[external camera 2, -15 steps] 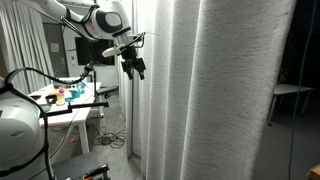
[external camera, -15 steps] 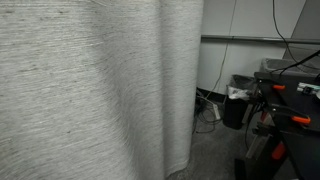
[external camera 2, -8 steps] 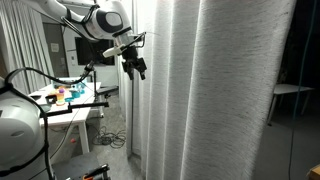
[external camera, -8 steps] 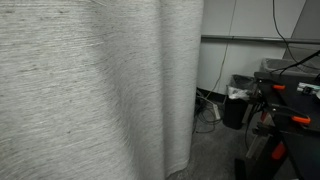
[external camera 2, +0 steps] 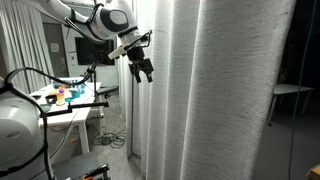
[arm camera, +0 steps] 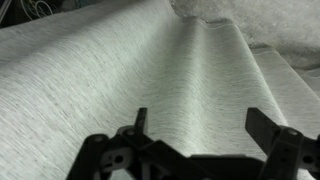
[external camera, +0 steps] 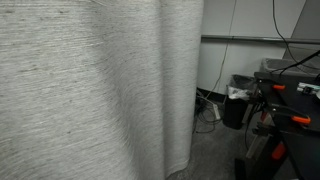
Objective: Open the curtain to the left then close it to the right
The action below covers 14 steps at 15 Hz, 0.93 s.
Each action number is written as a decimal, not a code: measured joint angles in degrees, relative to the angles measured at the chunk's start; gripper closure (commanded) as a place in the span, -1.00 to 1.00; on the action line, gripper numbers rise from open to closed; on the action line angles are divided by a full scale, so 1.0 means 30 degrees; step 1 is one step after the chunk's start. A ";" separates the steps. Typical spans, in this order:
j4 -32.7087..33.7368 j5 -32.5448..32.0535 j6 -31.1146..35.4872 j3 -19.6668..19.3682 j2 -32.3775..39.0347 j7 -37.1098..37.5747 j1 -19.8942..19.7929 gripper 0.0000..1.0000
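**Claw spread wide beside the curtain edge; nothing gripped**

The curtain (external camera: 90,90) is seen hanging full length in both exterior views. In an exterior view it covers the left two thirds of the frame, with fine horizontal streaks and soft vertical folds. Its free edge falls straight to the floor. Past that edge a white wall (external camera: 240,20), a dark bin (external camera: 238,102), loose cables (external camera: 208,112) on the floor and orange clamps (external camera: 298,120) on a dark frame are noted.

In an exterior view the curtain (external camera 2: 220,90) is recorded as a broad column of deep folds filling the middle and right. The arm (external camera 2: 75,12) is seen reaching in from the upper left. The gripper (external camera 2: 143,68) is held low, pointing downward, just beside the curtain's near edge. Whether cloth is touched cannot be told from this view. Behind the arm a dark monitor (external camera 2: 92,50) and a white table (external camera 2: 62,108) bearing small coloured items are noted.

In the wrist view the curtain (arm camera: 120,60) fills nearly the whole frame, its folds running diagonally. The gripper (arm camera: 200,118) is seen at the bottom edge with both dark fingers (arm camera: 140,118) set wide apart. No fabric is pinched between them; the cloth is seen beyond the tips, and contact cannot be confirmed.
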 measured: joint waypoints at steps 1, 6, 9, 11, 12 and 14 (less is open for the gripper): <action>-0.0062 -0.0224 -0.0187 -0.0162 -0.0123 0.0129 -0.0215 -1.00; -0.0406 -0.1617 -0.1684 -0.0754 -0.1259 0.1067 -0.1504 -1.00; -0.0445 -0.2468 -0.2642 -0.0976 -0.2054 0.1721 -0.2350 -1.00; -0.0465 -0.2841 -0.3196 -0.1056 -0.2477 0.2117 -0.2774 -1.00; -0.0481 -0.2918 -0.3446 -0.1059 -0.2650 0.2305 -0.2913 -1.00; -0.0482 -0.2924 -0.3487 -0.1058 -0.2676 0.2309 -0.2914 -1.00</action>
